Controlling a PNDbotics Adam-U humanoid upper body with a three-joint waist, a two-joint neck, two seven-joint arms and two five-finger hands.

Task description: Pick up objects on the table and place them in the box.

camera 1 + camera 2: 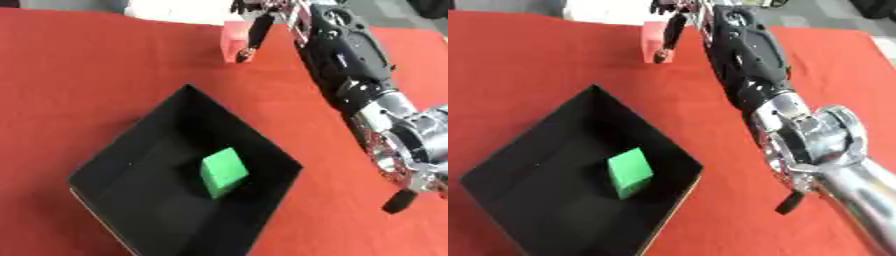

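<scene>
A black open box [122, 165] sits on the red tablecloth at the lower left, with a green cube [223, 171] lying inside it. A pink block [232, 41] stands at the far edge of the cloth. My right arm stretches across from the lower right, and my right hand [261, 22] is at the pink block. One dark finger [665, 41] lies down the block's right face with its tip near the block's base. The fingers do not hold the block. My left hand shows in no view.
The red cloth [87, 75] covers the table to the left and front of the box. A white object [175, 9] lies beyond the table's far edge, just left of the pink block. Grey floor shows at the top right.
</scene>
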